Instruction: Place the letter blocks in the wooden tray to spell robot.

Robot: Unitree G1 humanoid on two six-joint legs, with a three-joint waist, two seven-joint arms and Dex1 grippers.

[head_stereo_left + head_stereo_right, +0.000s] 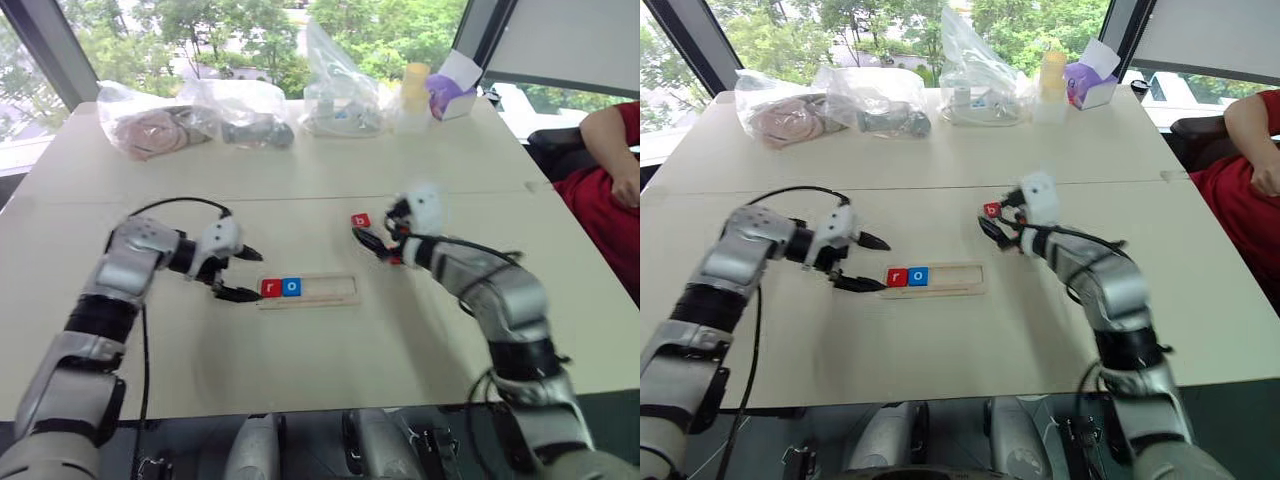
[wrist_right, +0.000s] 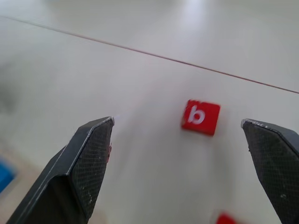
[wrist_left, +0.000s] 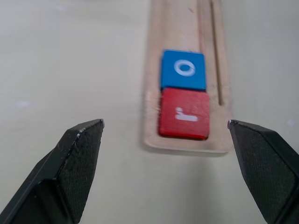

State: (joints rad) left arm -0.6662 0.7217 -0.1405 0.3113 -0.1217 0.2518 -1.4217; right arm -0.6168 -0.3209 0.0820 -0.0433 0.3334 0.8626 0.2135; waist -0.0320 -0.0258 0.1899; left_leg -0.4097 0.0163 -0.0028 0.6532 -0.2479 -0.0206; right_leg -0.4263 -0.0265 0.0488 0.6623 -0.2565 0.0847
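Tray (image 1: 330, 291) holds r, o (both pincers spread, empty).

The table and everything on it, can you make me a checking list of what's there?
Surface: pale table, a seam line across its middle.
Job's things: wooden tray holds red r block and blue o block at its left end, the other slots bare; red b block lies loose on the table.
Clutter: plastic bags, a yellow bottle, a purple box at the far edge.
Grippers: left gripper open beside the tray's left end; right gripper open near the b block.
Cables: black cable looping over the left arm.
Surroundings: windows with trees; a person's arm in red at right.
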